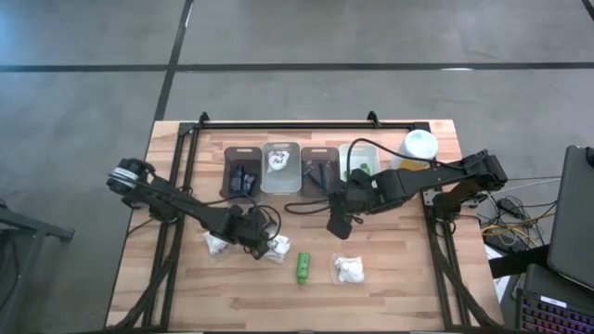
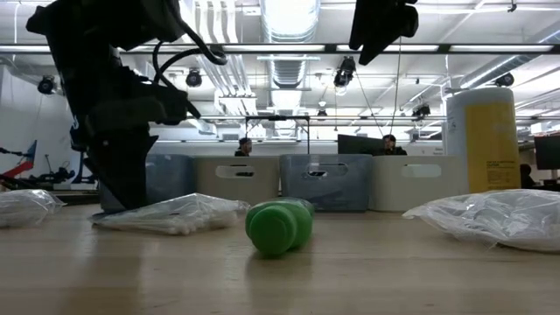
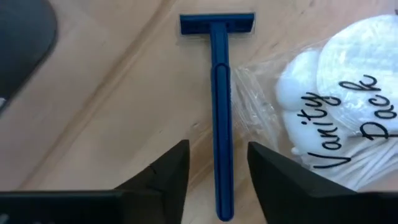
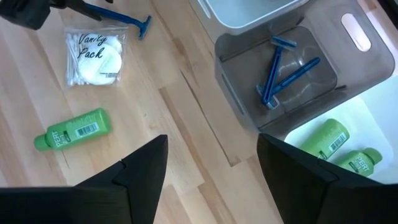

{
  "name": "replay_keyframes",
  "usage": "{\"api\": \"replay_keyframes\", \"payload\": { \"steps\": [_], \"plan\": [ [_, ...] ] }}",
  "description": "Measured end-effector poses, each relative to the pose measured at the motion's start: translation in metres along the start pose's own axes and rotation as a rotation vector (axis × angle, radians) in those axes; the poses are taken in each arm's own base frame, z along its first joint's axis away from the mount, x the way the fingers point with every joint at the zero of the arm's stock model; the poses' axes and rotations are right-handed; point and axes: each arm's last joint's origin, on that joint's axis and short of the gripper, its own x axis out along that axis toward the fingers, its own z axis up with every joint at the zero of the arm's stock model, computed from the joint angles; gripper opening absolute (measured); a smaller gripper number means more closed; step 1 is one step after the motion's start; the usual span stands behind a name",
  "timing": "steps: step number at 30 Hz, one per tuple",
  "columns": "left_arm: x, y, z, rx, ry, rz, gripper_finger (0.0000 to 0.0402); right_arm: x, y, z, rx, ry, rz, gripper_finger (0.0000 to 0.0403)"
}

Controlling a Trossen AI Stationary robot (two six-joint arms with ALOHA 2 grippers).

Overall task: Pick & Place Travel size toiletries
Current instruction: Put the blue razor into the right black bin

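Here we count four bins in a row at the back of the worktop (image 1: 186,288): a grey bin (image 1: 242,154) with dark items we cannot make out, a white bin (image 1: 280,147) with one white packet, a second grey bin (image 4: 323,46) with two blue razors, and a second white bin (image 4: 373,118) with two green bottles. A tall yellow bottle (image 1: 419,147) with a white cap stands just beside the last bin.

Loose on the worktop we see three clear-wrapped white packets: one (image 1: 216,245) near the left end effector (image 3: 217,165), one marked "Vanity Pack" (image 3: 336,118), and one (image 1: 349,269) further right. One green bottle (image 1: 303,267) lies on its side between the last two. One blue razor (image 3: 221,93) lies flat, just beside the Vanity Pack.

The left end effector is low over the worktop, its fingers (image 3: 165,171) apart, one on either side of the razor's handle, not yet closed on it. The right end effector (image 4: 211,171) hangs above the worktop in front of the bins, its fingers spread and holding nothing.
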Motion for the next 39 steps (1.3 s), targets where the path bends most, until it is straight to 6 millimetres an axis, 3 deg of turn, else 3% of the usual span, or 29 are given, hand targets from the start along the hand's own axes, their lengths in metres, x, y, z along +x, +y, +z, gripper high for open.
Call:
{"api": "replay_keyframes", "payload": {
  "steps": [6,17,21,27,34,39],
  "plan": [
    [0.002,0.004,-0.002,0.001,0.014,0.015,0.012,0.001,0.0,0.0,-0.01,-0.001,-0.004,0.0256],
    [0.006,0.012,-0.009,-0.016,0.035,0.015,0.0032,0.006,-0.001,-0.004,-0.017,0.014,-0.019,0.0233],
    [-0.002,0.011,-0.005,-0.026,-0.004,-0.009,0.0026,0.008,-0.001,-0.005,-0.016,0.015,-0.012,0.0228],
    [-0.03,0.011,0.008,-0.094,-0.15,-0.112,0.0026,0.007,0.0,-0.004,-0.01,0.002,0.001,0.0228],
    [-0.09,0.022,0.026,-0.212,-0.482,-0.28,0.0026,-0.008,0.006,0.009,0.011,-0.127,0.155,0.0245],
    [-0.135,0.029,0.038,-0.183,-0.749,-0.404,0.0026,-0.023,0.014,0.027,-0.005,-0.322,0.309,0.0258]
  ]
}}
